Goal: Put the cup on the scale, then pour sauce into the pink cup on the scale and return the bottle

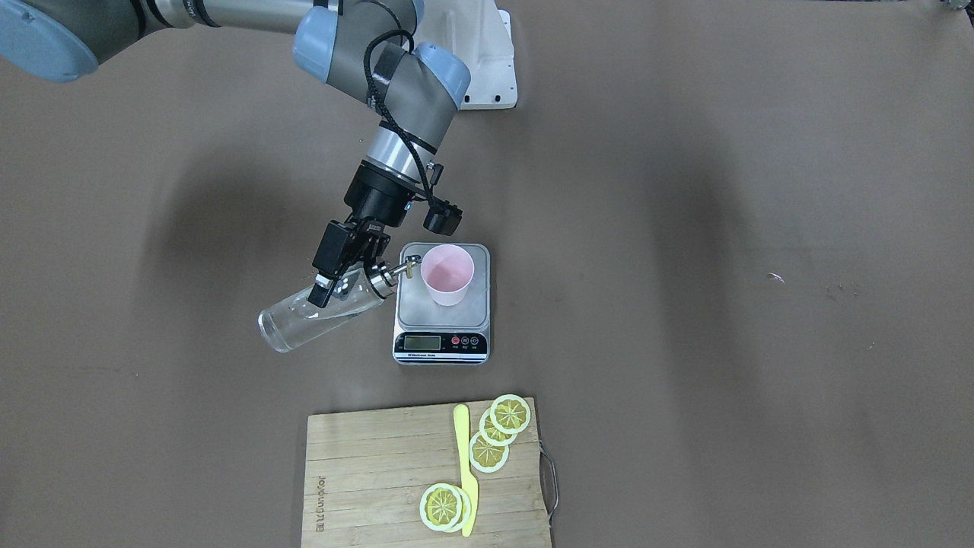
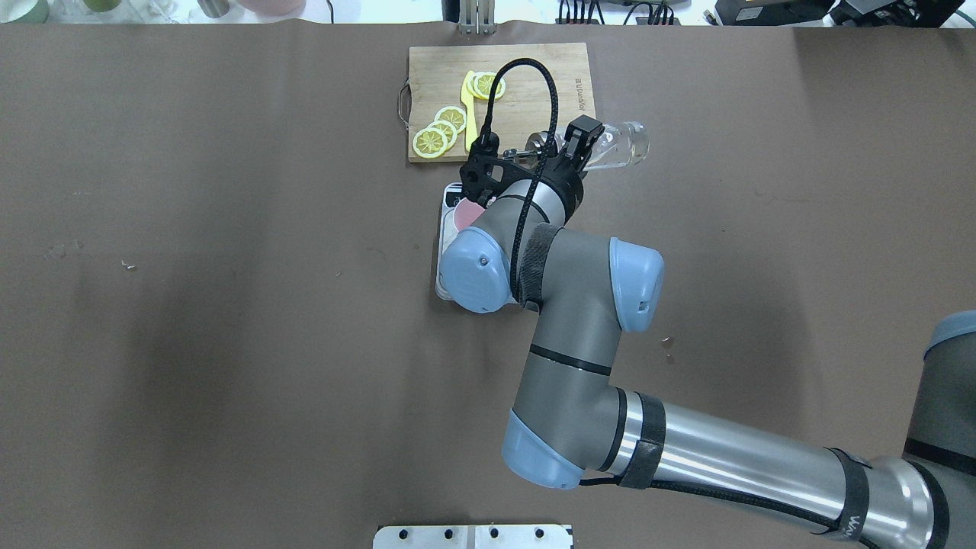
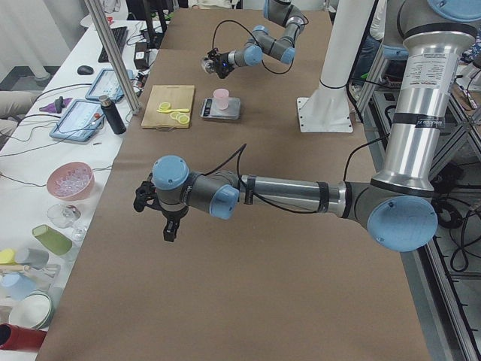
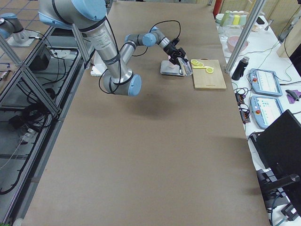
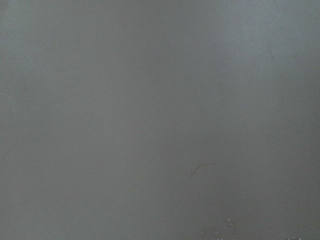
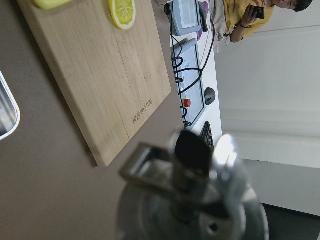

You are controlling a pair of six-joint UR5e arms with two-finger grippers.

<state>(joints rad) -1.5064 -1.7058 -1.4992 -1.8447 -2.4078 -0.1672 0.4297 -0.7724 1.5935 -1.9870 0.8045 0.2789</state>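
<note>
The right fingers [image 1: 323, 288] grip the tilted bottle [image 1: 300, 323], its spout near the rim of the cup [image 1: 447, 275] on the scale [image 1: 441, 344]; whether the left fingers [image 3: 171, 230] are open cannot be told.

Robotics lab, aluminium framing [image 3: 113, 54], teach pendants [image 4: 262, 81] on white side bench [image 4: 277, 52], cables [image 4: 241, 100], monitor [image 4: 282, 141], brown-covered table [image 1: 685, 228]

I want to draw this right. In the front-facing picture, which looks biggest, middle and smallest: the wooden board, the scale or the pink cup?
Largest: wooden board
Then: scale
Smallest: pink cup
</note>
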